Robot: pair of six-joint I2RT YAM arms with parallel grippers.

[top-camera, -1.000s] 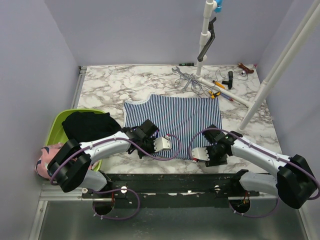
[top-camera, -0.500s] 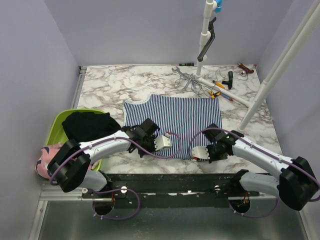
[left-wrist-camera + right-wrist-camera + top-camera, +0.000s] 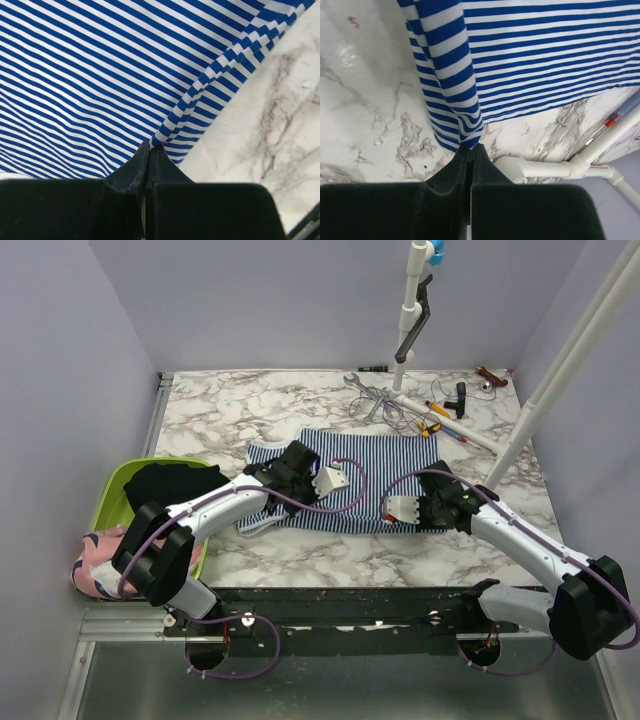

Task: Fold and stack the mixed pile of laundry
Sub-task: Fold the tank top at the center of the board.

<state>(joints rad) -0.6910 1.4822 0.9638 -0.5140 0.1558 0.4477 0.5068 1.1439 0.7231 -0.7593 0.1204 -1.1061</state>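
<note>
Navy-and-white striped garment [image 3: 385,462], edge folds clamped in the left jaws and the right jaws.

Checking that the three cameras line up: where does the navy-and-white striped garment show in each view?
Top external: the striped garment lies mid-picture, between the two arms.
Left wrist: it fills the upper left, its edge pinched in the left gripper.
Right wrist: upper right, a fold pinched in the right gripper.
Shared landmark: the marble table beside the cloth in all three.
</note>
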